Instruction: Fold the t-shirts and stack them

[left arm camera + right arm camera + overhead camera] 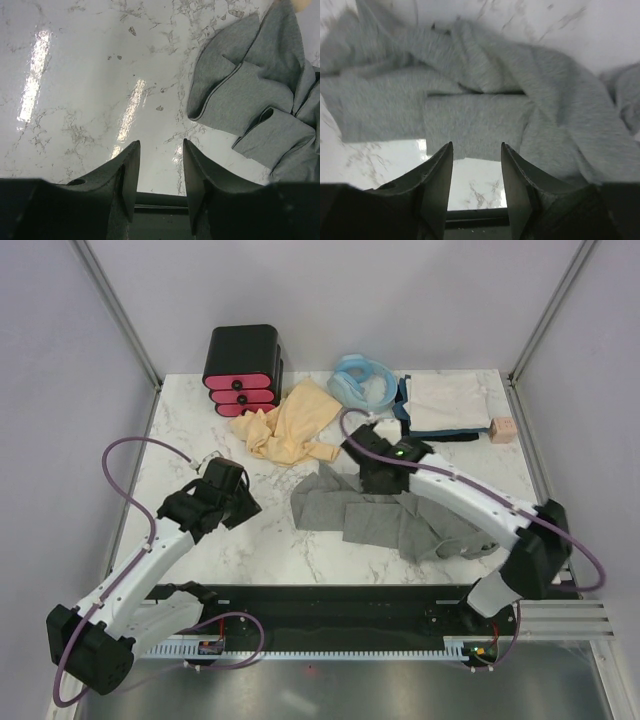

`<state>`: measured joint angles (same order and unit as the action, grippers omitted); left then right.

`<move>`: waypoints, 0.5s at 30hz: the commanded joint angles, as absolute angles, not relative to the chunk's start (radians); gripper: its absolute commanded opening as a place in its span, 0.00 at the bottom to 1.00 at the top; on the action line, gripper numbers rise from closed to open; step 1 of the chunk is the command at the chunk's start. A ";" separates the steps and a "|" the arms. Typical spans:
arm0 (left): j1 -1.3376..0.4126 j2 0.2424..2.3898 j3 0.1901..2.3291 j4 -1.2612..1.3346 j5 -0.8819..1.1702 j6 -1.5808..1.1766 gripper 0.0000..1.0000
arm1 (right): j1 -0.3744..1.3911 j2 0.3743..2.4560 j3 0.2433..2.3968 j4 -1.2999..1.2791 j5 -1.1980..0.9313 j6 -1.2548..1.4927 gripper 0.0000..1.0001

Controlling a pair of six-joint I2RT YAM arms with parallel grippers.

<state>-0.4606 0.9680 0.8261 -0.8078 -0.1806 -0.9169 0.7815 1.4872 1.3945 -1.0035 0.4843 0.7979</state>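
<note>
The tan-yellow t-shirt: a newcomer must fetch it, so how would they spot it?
Look to the far side of the marble table, just right of the black box with pink drawers. The tan-yellow t-shirt lies crumpled there, left of the light-blue hose. It is the only yellow cloth; the grey t-shirt lies mid-table.

The light is bright and even, coming from above. In the left wrist view the worktop (75, 125) carries long white glare streaks. In the right wrist view the grey shirt (485, 115) looks soft and blurred. Shadows in the top view are faint.
</note>
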 commanded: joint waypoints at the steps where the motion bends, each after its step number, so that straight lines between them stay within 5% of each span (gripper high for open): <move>1: -0.462 0.950 0.853 -0.782 -0.183 -0.870 0.47 | 0.842 1.621 1.416 -1.000 0.325 0.631 0.51; 15: -0.462 0.950 0.839 -0.782 -0.184 -0.870 0.47 | 0.948 1.784 1.399 -0.996 0.117 0.500 0.57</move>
